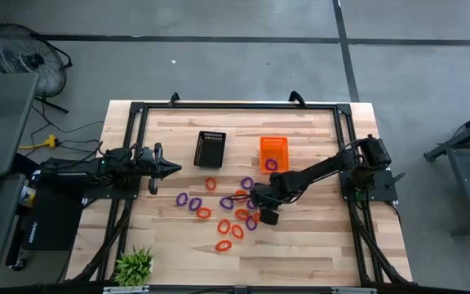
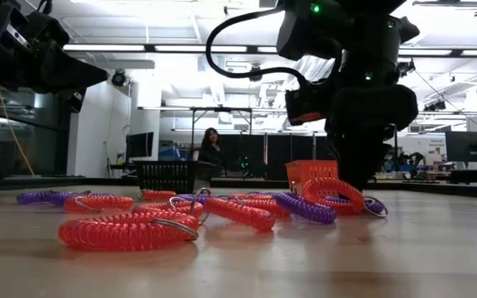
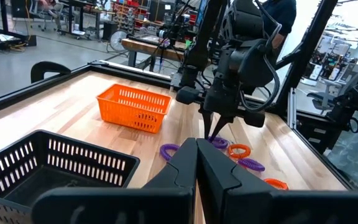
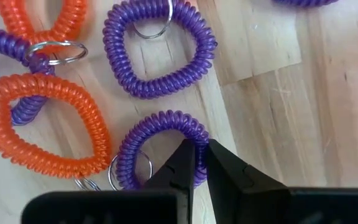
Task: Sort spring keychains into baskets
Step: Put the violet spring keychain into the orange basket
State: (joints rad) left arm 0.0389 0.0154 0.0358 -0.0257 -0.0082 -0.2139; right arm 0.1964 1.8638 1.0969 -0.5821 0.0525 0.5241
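Note:
Several orange-red and purple spring keychains (image 1: 231,214) lie flat on the wooden table's middle. The black basket (image 1: 210,149) and the orange basket (image 1: 273,153) stand side by side farther back. One purple keychain (image 1: 272,164) lies in the orange basket. My right gripper (image 1: 256,202) is down among the keychains, shut on a purple one (image 4: 143,149). My left gripper (image 1: 174,169) hovers shut and empty at the table's left, near the black basket; its fingers (image 3: 196,149) meet in the left wrist view. My right gripper pinches the coil of the purple keychain (image 4: 199,132) on one side of its loop, between its two fingers. The fingers (image 4: 182,158) point down from above and lie across the coil. The keychain lies flat on the table, its metal ring (image 4: 129,174) beside it.
Another purple keychain (image 4: 157,53) and an orange one (image 4: 42,124) lie close to the held one. A black frame rail (image 1: 129,163) runs round the table. A small green plant (image 1: 135,265) stands at the near left corner. A person (image 2: 211,145) sits far behind the table.

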